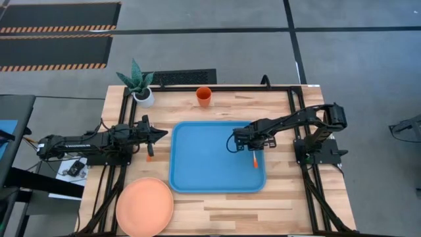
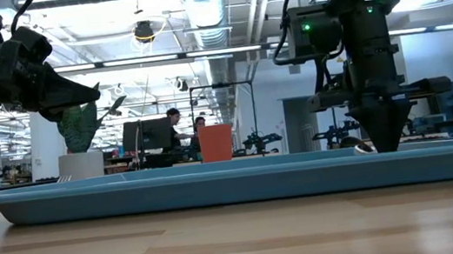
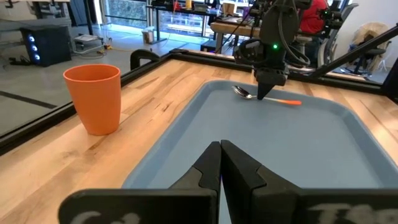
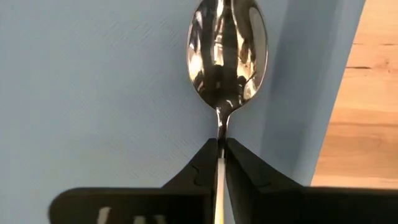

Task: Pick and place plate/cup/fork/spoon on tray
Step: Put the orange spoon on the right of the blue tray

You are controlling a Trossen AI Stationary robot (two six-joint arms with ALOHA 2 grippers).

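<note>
Seen from overhead, the right gripper reaches over the right part of the light-blue tray, which lies in the middle of the wooden table. The spoon shows only as an orange handle tip just below the gripper, on the tray floor. The left gripper hangs just left of the tray, jaws together and empty. A short orange piece lies on the wood under it; whether it is the fork cannot be told. The plate sits at the near left corner of the table, off the tray. The cup stands upright on the wood beyond the tray's far edge, with a potted plant to its left.

From table height, the right gripper points straight down at the tray, its tip at the rim line. The cup rises behind the tray. People sit at desks in the room beyond.

From the left wrist, the left gripper has its fingers pressed together over the tray's edge; the cup stands beside it on the wood. Across the tray, the right gripper is down on the spoon.

From the right wrist, the right gripper has the spoon's thin neck between its fingertips, jaws nearly together around it. The spoon's bowl lies face up on the tray.
</note>
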